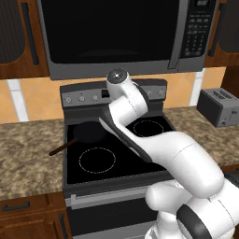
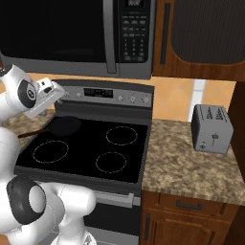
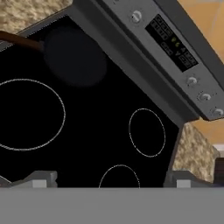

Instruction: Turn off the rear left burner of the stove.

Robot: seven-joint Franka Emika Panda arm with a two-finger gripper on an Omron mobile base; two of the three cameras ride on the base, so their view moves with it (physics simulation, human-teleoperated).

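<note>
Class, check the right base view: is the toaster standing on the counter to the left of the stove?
No. The toaster stands on the counter right of the stove.

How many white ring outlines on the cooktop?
3. Large front-left ring, smaller rear-right ring, smaller front-right ring. The rear left burner shows only a dark round patch, no outline. None looks hidden in the right base view.

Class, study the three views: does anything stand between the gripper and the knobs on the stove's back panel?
Nothing visible does. The gripper hangs above the cooktop's front middle, well away from the stove back panel's knobs. The dark pan sits lower, on the rear left burner.
</note>
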